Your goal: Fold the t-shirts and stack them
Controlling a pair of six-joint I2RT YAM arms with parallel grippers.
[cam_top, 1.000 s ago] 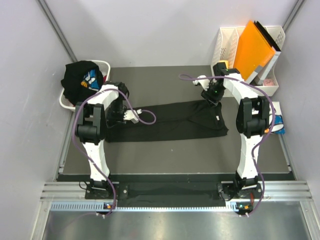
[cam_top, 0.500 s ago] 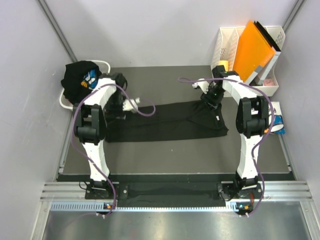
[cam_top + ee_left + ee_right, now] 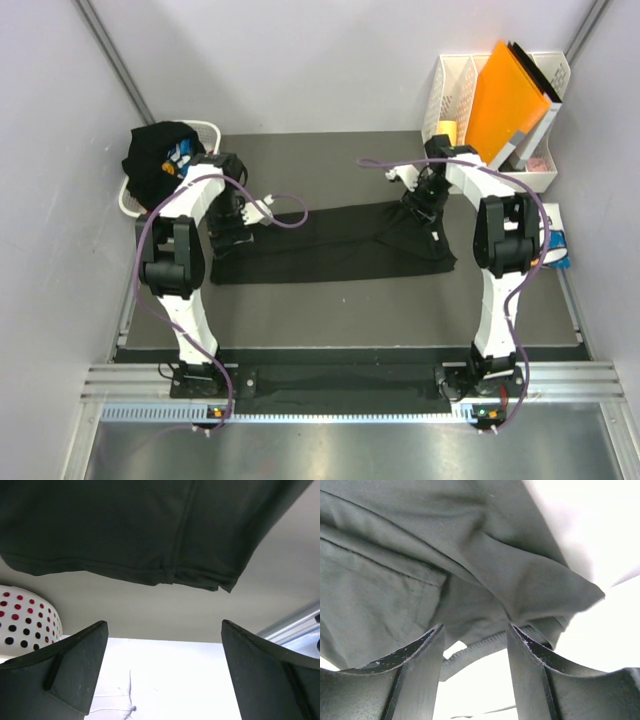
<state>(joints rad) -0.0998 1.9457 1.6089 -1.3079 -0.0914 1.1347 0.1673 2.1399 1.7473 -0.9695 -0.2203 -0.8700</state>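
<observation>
Black t-shirt lies on the counter, folded into 1 long strip but not yet compact. Left gripper is spread wide and empty near its hem. Right gripper is half-parted around cloth at the collar end; I cannot tell if it grips. Printed tee sits unfolded in the basket; nothing is stacked.

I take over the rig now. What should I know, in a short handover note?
Left gripper: open, empty, at the hem end of the black t-shirt.
Right gripper: part open at its collar end, not clamping cloth.
Done: that shirt lies folded into a long strip.
Left: fold it across and stack it. The printed black tee sits in the laundry basket; the white tee lies beside the right arm.
</observation>
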